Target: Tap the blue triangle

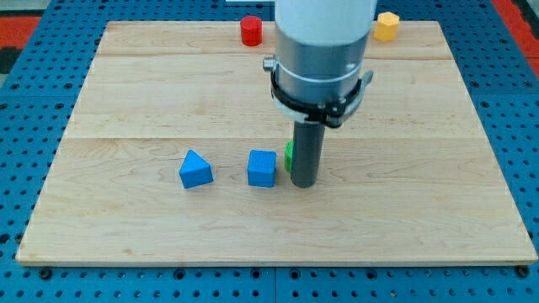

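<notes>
My tip (303, 183) is seen on the worktop (126, 84), with no claw. The blue cube (262, 168) is just beside it toward the view's left, the blue triangle (195, 170) farther that way.

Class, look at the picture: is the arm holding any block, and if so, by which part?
Nothing is held. My tip rests on the board just right of the blue cube, hiding most of a green block.

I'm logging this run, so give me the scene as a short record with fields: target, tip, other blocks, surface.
target: blue triangle, lower left of centre, untouched
tip: my tip, to the view's right of the blue cube, apart from the target
partly hidden: green block, behind the rod, shape unclear
far blocks: red cylinder and yellow block at the view's top edge
surface: wooden board
</notes>
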